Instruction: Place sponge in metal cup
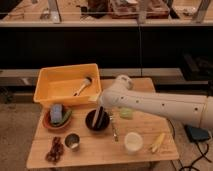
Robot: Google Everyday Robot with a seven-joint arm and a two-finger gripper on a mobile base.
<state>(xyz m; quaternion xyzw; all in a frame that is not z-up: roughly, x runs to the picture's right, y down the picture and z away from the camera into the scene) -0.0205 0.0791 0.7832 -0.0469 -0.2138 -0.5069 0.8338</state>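
Sponge [56, 112] lies on the greenish cloth [65, 119] in the brown dish [47, 122], left side of the table [100, 156]. The metal cup [72, 141] is just in front of it. Tool [99, 110] hangs over the dark bowl [90, 125] of utensils, spread wide, holding nothing. Risks we note: the reach left clips the utensils, the pinch lifts the cloth too, or a skewed release tips the narrow cup.

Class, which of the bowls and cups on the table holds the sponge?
The brown bowl farthest left: the blue-grey sponge sits in it. The metal cup, white cup and dark utensil bowl, by the gripper, hold no sponge.
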